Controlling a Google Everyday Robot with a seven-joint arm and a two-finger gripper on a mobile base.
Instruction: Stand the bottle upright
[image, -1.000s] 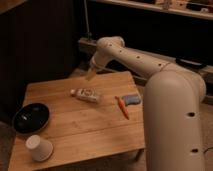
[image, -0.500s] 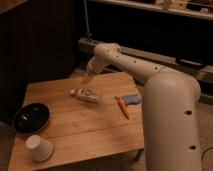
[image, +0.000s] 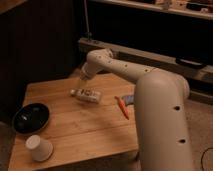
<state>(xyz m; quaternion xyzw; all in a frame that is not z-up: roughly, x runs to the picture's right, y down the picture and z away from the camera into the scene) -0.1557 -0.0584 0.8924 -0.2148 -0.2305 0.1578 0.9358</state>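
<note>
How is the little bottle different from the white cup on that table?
The bottle lies on its side mid-table; the cup appears to stand on end at the front corner by the black bowl. The bottle carries a printed label; the cup is plain white. The gripper hangs close by the bottle, far from the cup. Both are pale and rest on the wooden table.

The jaws, over the far edge of the table (image: 75, 135), are blurring into the wood. Just in front of them, the bottle (image: 86, 94) is showing a label too small to read. Off to the right of them, the big arm (image: 160, 100) is hiding part of a blue thing (image: 128, 98).
</note>
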